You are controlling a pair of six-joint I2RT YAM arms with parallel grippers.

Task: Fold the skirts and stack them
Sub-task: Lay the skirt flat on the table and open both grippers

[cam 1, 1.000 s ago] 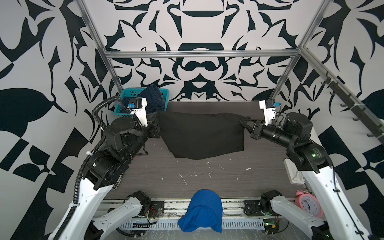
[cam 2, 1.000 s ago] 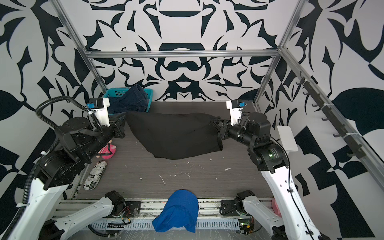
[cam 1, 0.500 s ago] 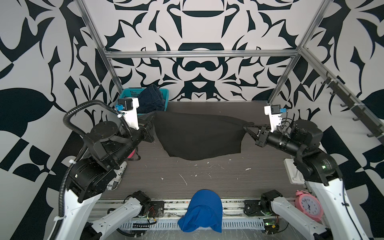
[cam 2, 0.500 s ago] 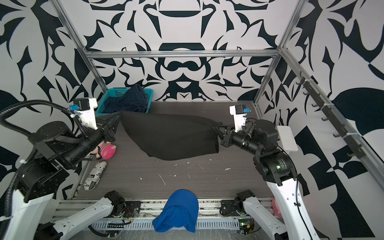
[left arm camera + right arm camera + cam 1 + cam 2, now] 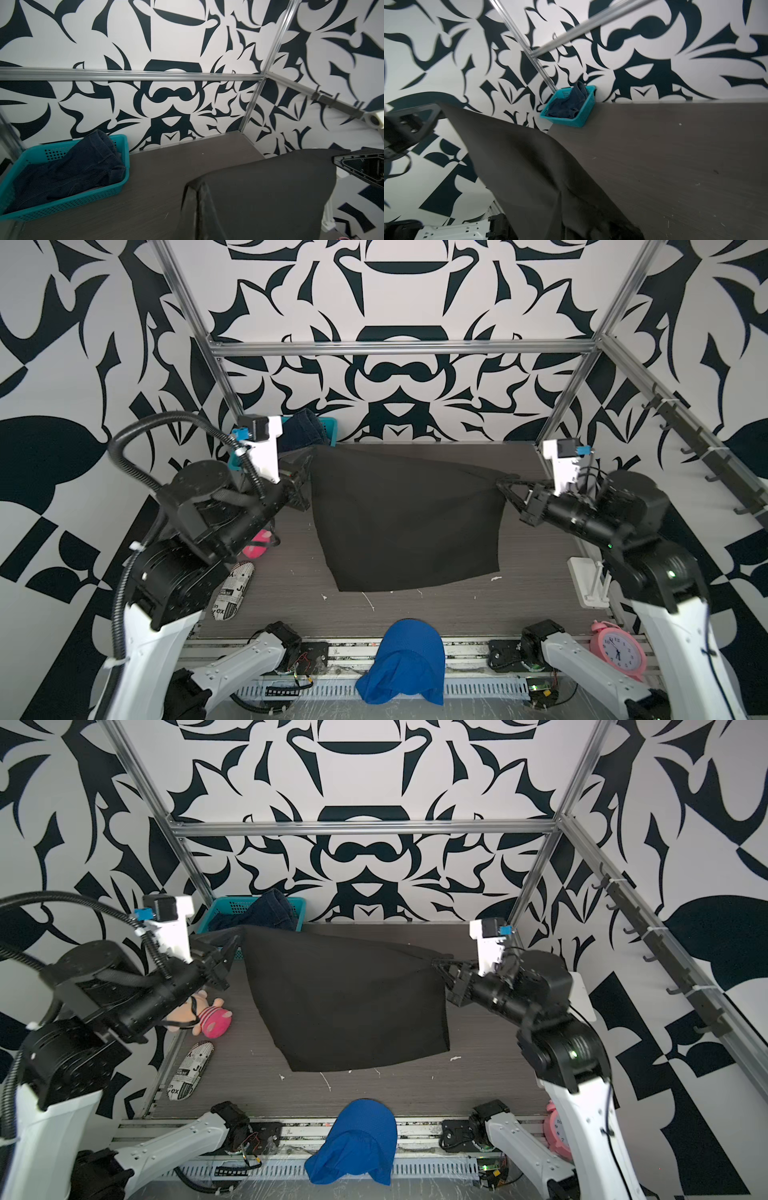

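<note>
We find the black skirt (image 5: 405, 522) hanging as a broad sheet above the middle of the counter (image 5: 536, 572), held up by its two top corners. Compared with one second ago, both arms stand higher and slightly further apart. The skirt now fills a larger part of both top views, and its top edge runs straighter between the corners. We cannot tell whether the lower hem touches the counter.

The left tool (image 5: 305, 464) is clenched on the corner nearest the basket (image 5: 224, 909). In the left wrist view the cloth drapes over its tip and hides the jaws. The right tool (image 5: 505, 485) is clenched on the opposite corner, with the cloth drawn into a narrow point between its closed jaws.

The denim skirt (image 5: 266, 913) lies bunched in the basket at the far left corner of the counter, partly over the rim. The basket sits just behind the left tool and apart from the black skirt. A blue cap hangs over the front rail, well apart from both tools.
</note>
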